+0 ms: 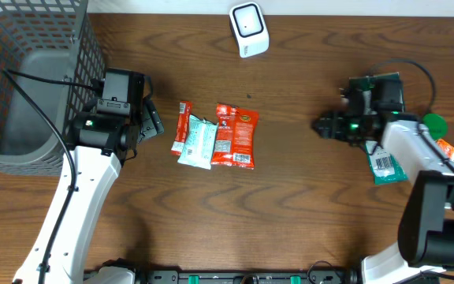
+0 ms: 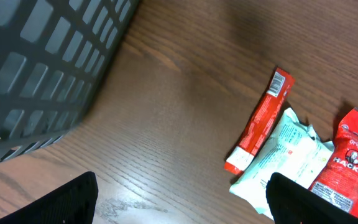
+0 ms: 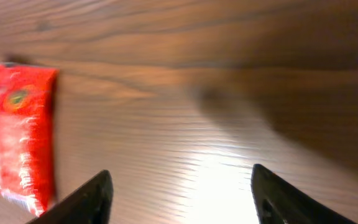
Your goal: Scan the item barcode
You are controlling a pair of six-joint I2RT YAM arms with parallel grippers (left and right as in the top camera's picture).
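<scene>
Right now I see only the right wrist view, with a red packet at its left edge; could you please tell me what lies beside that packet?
Observer: The red Hacks packet has another red packet against its other side, and past that lie a white packet and a thin red stick packet.
Operator: Thank you. Could you also tell me where the scanner is?
Observer: The white scanner sits apart from the four packets, near the top edge of the overhead view.
</scene>
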